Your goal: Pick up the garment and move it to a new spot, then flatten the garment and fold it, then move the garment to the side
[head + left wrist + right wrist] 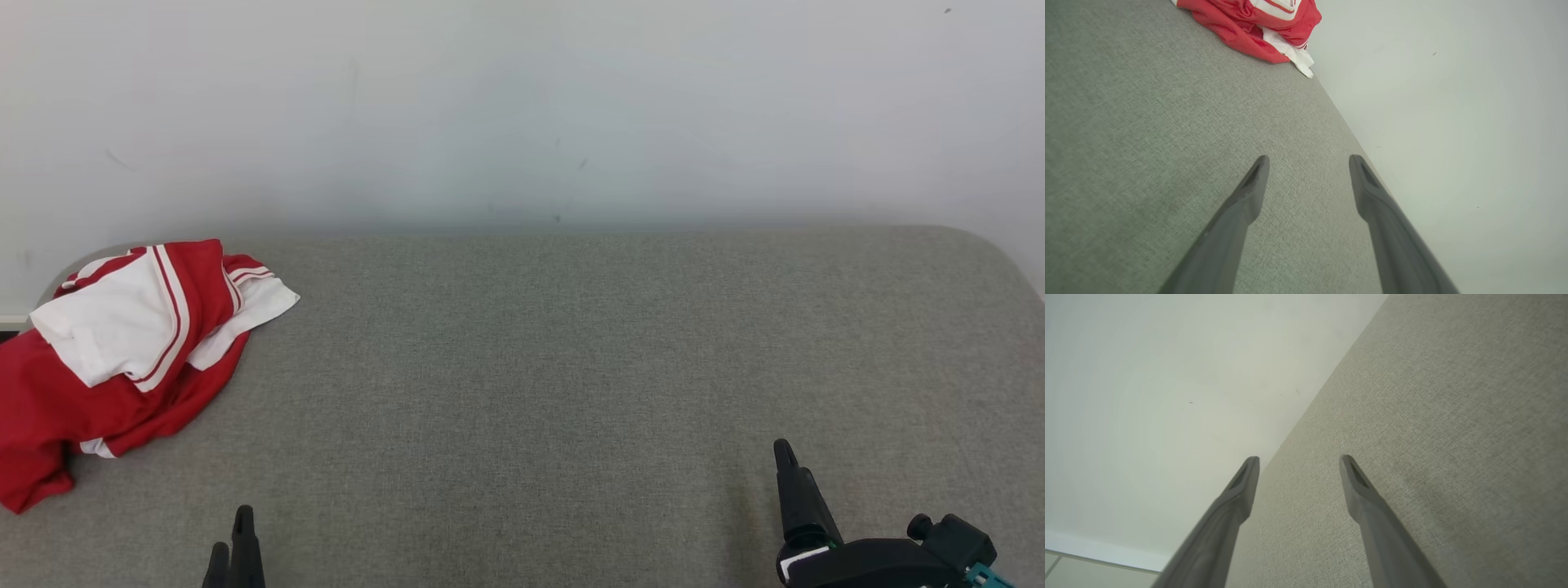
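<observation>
The garment (122, 359) lies crumpled at the bench's (571, 367) far left corner, untouched. The left gripper (1309, 159) and right gripper (1299, 458) hover over the bench's near edge, spread wide and empty, likely poised for the first pick-up.

Both the left gripper (1309, 157) and right gripper (1299, 458) end in two long matte dark grey fingers (1241, 212), tapered, with a narrow slot recessed near each tip. Right side's black housing (882, 563) carries a round knob (921, 527), a white tag (804, 562), a teal fitting (989, 576).
</observation>
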